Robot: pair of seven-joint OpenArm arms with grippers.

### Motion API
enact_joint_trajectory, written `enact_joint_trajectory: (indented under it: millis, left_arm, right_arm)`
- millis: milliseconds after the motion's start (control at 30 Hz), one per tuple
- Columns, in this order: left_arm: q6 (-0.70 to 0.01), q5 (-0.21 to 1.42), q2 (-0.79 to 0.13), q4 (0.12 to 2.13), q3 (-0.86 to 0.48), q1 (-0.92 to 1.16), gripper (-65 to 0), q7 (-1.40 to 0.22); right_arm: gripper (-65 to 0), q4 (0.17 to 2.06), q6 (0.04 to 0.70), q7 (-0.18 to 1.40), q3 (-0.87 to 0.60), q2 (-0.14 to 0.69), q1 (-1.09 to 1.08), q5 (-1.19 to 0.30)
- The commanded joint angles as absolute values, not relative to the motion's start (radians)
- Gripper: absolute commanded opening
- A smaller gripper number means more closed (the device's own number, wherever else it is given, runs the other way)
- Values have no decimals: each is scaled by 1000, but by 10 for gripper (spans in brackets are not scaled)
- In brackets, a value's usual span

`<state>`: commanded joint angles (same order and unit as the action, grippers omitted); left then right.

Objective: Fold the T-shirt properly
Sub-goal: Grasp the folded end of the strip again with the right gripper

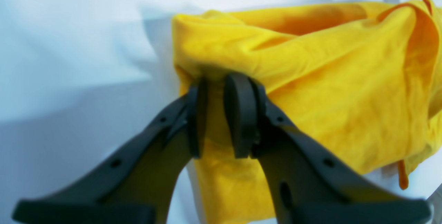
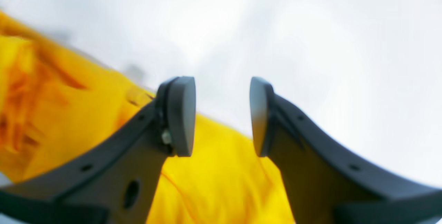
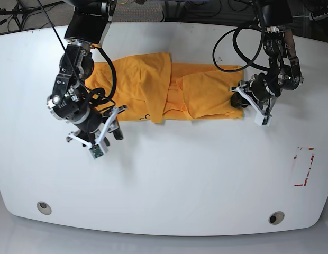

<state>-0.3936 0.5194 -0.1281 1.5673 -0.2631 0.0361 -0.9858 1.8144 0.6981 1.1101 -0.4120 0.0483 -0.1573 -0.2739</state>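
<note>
One T-shirt [image 3: 153,92], orange-yellow, lies as a long folded band across the far half of the white surface [image 3: 174,180], its sleeves and sides turned inward; a trace of black lettering shows at the near edge. Two arms, one at each end of the band. Left gripper [image 1: 215,113] — jaws clenched on a bunched fold at the shirt's end, cloth pinched between the two dark pads. Right gripper [image 2: 222,115] — jaws parted with nothing between them, poised just off the shirt's near edge at the opposite end. One red outlined rectangle [image 3: 304,166] marks the surface, well apart from the shirt.
</note>
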Motion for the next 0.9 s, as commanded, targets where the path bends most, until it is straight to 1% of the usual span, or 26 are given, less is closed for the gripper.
enact_joint_trajectory:
  millis: [67,100,167,200,233,267,300,367,433,600,733,900]
  left_arm:
    - [-394,519,-128,1567,-263,36,-543,-986]
    - [-394,518,-128,1567,-263,36,-543,-986]
    - [-394,518,-128,1567,-263,36,-543,-986]
    - [-394,516,-128,1567,-263,36,-543,-986]
    - [-394,516,-128,1567,-263,36,-543,-986]
    - [-394,515,-128,1566,-263,38,-543,-986]
    - [-394,515,-128,1566,-263,38,-543,-986]
    - [-394,515,-128,1564,-263,38,-543,-986]
    - [-394,515,-128,1563,-263,39,-543,-986]
    - [-394,513,-128,1560,-263,39,-543,-986]
    - [-394,513,-128,1560,-263,39,-543,-986]
    - [-394,513,-128,1560,-263,39,-543,-986]
  right_arm:
    - [-373,1788,698,1153,-475,65,-160,-314]
    - [-333,1764,698,1182,-522,81,-171,-358]
    - [-274,1732,698,1213,-575,110,-177,-420]
    - [-224,1702,698,1231,-610,133,-179,-472]
    - [-206,1692,698,1236,-622,140,-179,-492]
    - [-165,1659,698,1248,-656,163,-179,-542]
    - [-138,1635,698,1254,-677,183,-179,-578]
    - [-103,1577,698,1265,-711,219,-177,-644]
    - [-108,1518,698,1271,-734,249,-176,-688]
    - [-149,1343,698,1268,-783,329,-160,-783]
    - [-159,1201,698,1267,-783,394,-154,-858]
    - [-157,1129,698,1267,-782,421,-119,-921]
